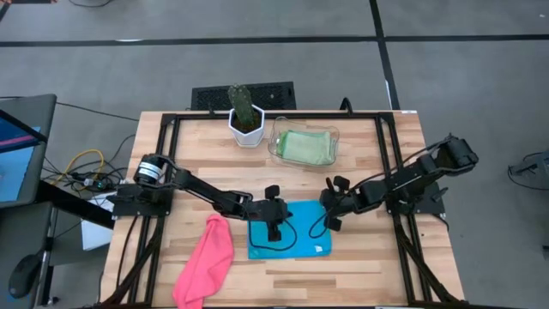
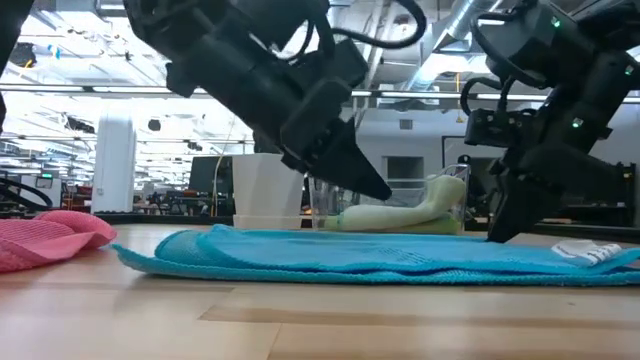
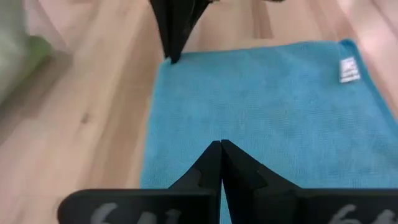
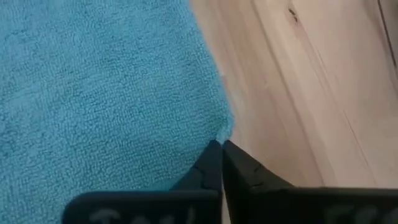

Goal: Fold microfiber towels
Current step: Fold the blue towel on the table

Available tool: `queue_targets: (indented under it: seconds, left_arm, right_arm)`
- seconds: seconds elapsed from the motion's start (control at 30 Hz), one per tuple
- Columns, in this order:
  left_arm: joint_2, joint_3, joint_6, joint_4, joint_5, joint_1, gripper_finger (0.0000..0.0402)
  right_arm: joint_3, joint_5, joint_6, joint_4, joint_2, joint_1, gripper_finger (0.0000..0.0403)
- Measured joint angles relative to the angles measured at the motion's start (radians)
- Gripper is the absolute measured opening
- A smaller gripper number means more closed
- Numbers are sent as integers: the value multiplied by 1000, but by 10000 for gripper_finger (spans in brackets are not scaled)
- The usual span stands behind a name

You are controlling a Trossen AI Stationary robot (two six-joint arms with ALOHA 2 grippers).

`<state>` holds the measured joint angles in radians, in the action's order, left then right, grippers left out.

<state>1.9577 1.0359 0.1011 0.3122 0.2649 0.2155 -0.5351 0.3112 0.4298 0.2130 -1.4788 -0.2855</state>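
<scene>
You see the turquoise towel (image 1: 292, 230) lying flat on the wooden bench (image 1: 360, 257), near the front edge and between the two arms. Your left pincer (image 1: 274, 230) stands over the left half of this towel; its two fingers are pressed together with no gap, and in the left wrist view the tips (image 3: 221, 149) point down at the blue cloth, but you cannot tell if any cloth is caught between them. Your right pincer (image 1: 330, 221) is at the far right corner of the same towel. Its fingers are closed together too, and in the right wrist view the tips (image 4: 219, 151) meet exactly at the corner of the cloth (image 4: 93, 93), so it looks pinched there. A small white label (image 1: 318, 249) shows at the near right corner of the towel.

The pink towel (image 1: 206, 262) lies crumpled on the bench, just left of the turquoise one. A light green towel (image 1: 304, 148) rests folded inside the clear tray (image 1: 276, 146) at the far side, beside a white pot (image 1: 247, 130) with a cactus (image 1: 242, 103).
</scene>
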Motion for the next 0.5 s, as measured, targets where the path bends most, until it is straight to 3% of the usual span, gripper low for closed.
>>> queue_targets:
  seconds: [0.17,0.37,0.5]
  left_arm:
    - [43,-1,-43,-10,28,-14,0]
    - [112,-1,-45,97,26,-66,0]
    - [123,-1,-45,127,1,-79,0]
  right_arm:
    - [5,-11,-8,14,40,0,34]
    - [5,-10,-10,7,51,0,9]
    - [4,-22,-9,6,52,0,19]
